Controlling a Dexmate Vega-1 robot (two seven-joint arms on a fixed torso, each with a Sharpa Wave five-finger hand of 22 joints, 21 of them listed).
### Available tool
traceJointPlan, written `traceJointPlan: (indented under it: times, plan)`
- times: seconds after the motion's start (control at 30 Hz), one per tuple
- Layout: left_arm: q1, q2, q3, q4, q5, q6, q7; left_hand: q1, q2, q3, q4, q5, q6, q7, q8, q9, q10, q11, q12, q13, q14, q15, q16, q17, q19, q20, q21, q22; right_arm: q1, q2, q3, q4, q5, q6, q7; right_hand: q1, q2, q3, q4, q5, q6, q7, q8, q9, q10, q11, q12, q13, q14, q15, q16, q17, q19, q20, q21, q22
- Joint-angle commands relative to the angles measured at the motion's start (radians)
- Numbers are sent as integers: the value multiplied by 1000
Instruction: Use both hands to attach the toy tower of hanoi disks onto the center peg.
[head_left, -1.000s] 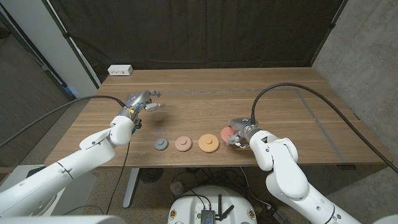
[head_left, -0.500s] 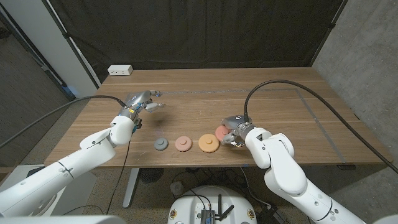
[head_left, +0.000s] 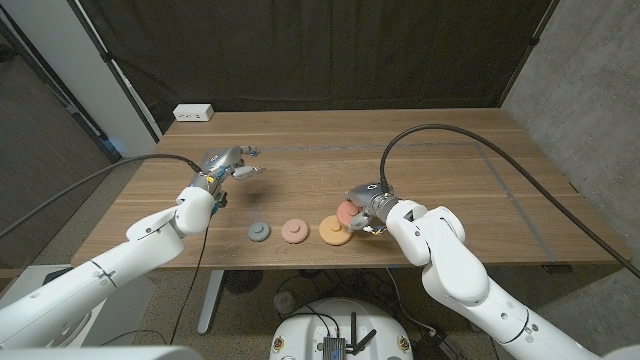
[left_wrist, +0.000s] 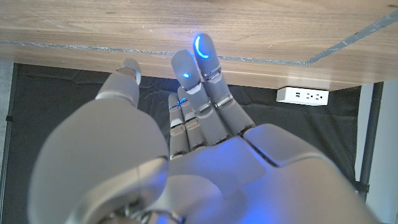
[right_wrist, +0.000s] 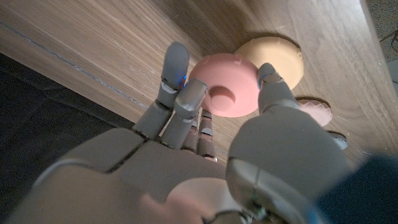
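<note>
The right hand (head_left: 362, 207) pinched the pink disk (right_wrist: 226, 92) in its fingers above the orange disk (head_left: 334, 231); the left hand (head_left: 222, 166) hovered, fingers spread.

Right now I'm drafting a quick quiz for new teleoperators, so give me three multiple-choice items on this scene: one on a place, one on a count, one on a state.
1. Where is the pink disk?
A. in the right hand, over the yellow disk's far edge
B. by the power strip
C. under the left hand

2. How many disks lie on the table, untouched by either hand?
A. one
B. three
C. five

3. What is the left hand doing?
A. gripping the grey disk
B. pressing the yellow disk
C. holding nothing, fingers apart

Answers:
1 A: the right hand pinches it next to the yellow disk.
2 B: the grey disk, the salmon disk and the yellow one lie in a row.
3 C: its fingers reach out with nothing between them.
</note>
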Motion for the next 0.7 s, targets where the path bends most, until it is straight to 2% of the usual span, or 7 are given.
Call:
traceJointPlan:
  times: [0.03,0.7]
  plan:
    - [29,5,-16,-13,-10,0,14,-7,6,-3,2,3,8,-4,-4,2,9,2,-4,2,-6,-36,6,1,-4,-109,6,0,35,-1,-14,9,41,40,9,51,54,45,40,7,130,-129,5,4,183,-179,5,4,13,1,4,4,12,-77,2,1]
    - [38,16,-27,-21,-5,-9,15,-8,5,-3,0,2,7,-6,-5,2,9,1,-6,2,-8,-36,9,0,-7,-109,16,-8,75,10,-57,27,45,68,10,44,48,47,43,7,133,-131,4,3,187,-180,1,9,20,1,4,4,20,-77,1,-2]
